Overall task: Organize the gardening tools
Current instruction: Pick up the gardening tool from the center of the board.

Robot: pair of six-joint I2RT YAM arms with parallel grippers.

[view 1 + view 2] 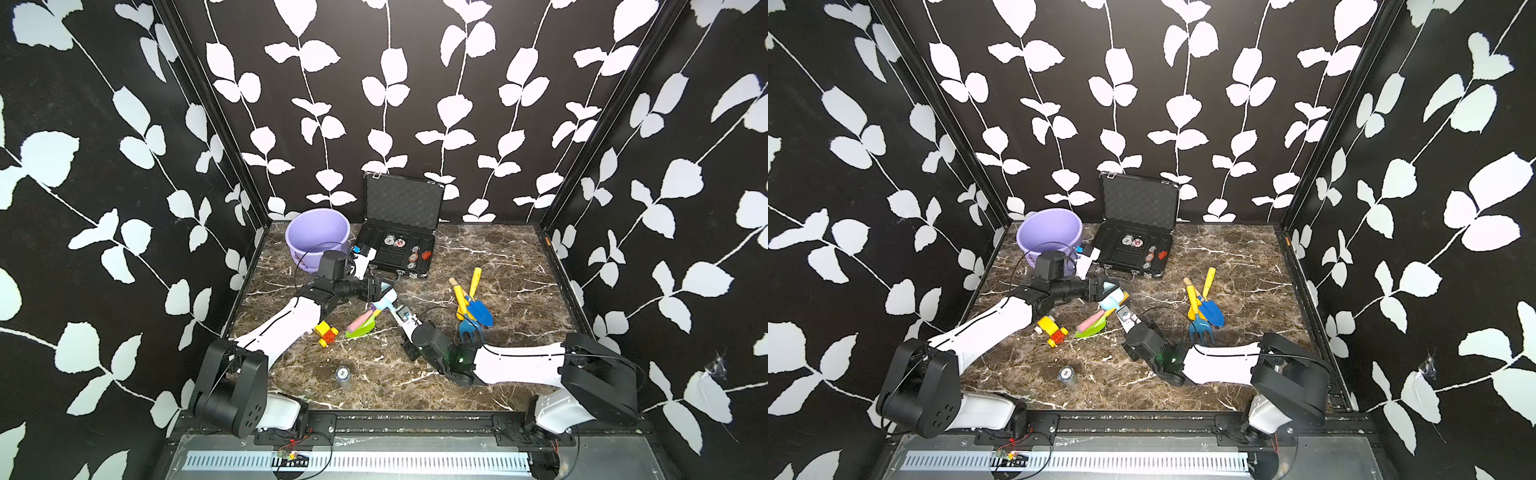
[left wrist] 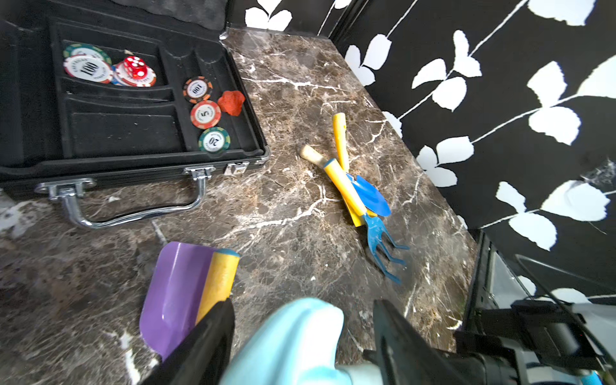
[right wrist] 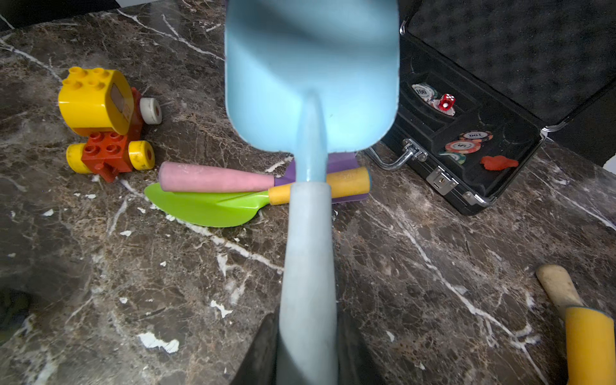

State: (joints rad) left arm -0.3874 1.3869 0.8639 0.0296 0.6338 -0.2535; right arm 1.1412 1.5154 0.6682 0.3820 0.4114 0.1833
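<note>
Right gripper (image 3: 308, 333) grips the pale handle of the light-blue scoop (image 3: 311, 76). We note the scoop held mid-table (image 1: 498, 257), above the green trowel (image 3: 206, 208) and purple scoop (image 2: 173, 293). Left gripper (image 2: 303, 310) fingers stand apart, straddling the blue head.

I see the right fingers (image 1: 1122, 312) gripping a light-blue scoop (image 1: 1116, 300) by its handle over the desk (image 1: 1246, 266), its head right at the left fingers (image 1: 1100, 293). A green trowel (image 1: 1093, 331) lies just beside.
</note>
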